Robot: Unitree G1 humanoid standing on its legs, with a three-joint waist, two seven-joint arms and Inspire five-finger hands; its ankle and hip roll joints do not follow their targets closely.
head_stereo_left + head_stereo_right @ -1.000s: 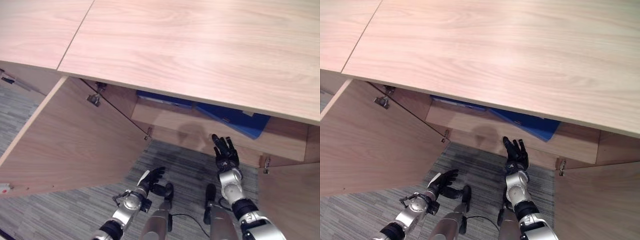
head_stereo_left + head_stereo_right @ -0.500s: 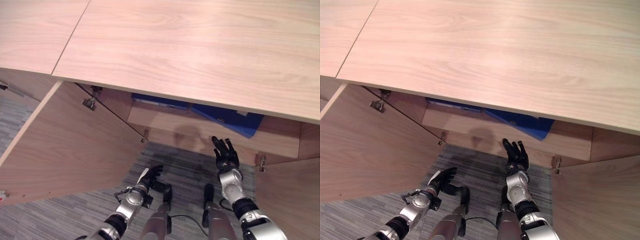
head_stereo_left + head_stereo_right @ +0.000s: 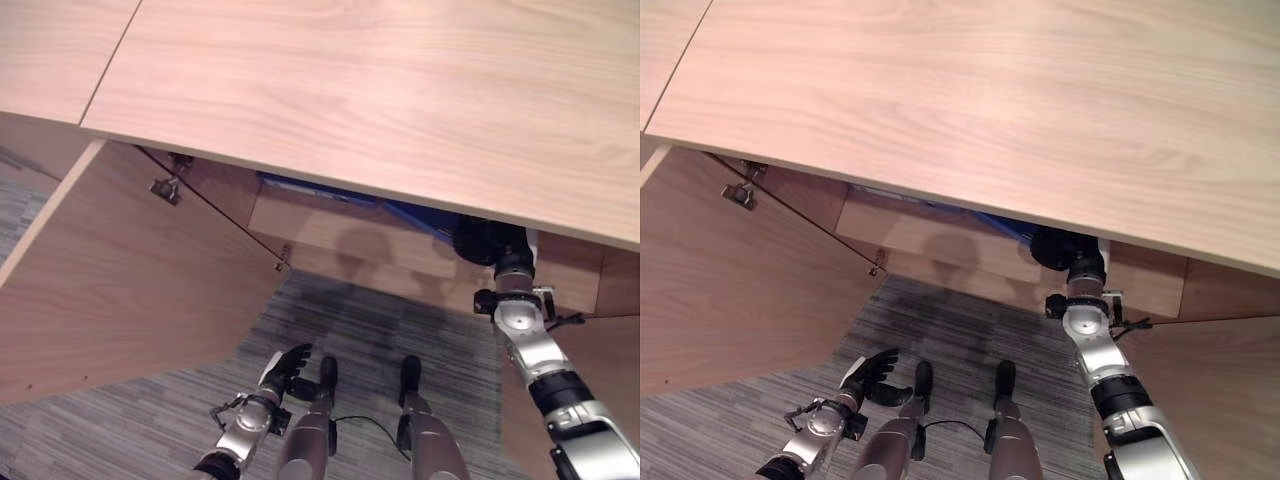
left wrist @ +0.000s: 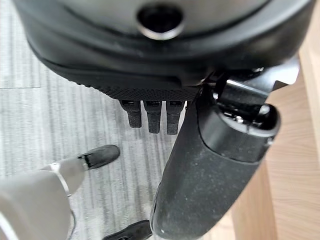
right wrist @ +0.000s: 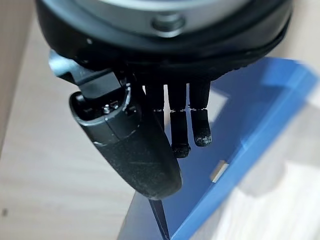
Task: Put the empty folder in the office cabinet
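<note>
The blue folder [image 5: 250,125] lies inside the cabinet [image 3: 330,235] under its wooden top, where the right hand [image 5: 185,120] reaches at two o'clock, fingers straight over it, while the left hand [image 3: 283,367] hangs relaxed and empty at seven o'clock above the carpet [image 3: 390,320].

Our two head eyes look steeply down, sharing the light wooden cabinet top [image 3: 400,90] — wrist cameras peer close along each hand.
</note>
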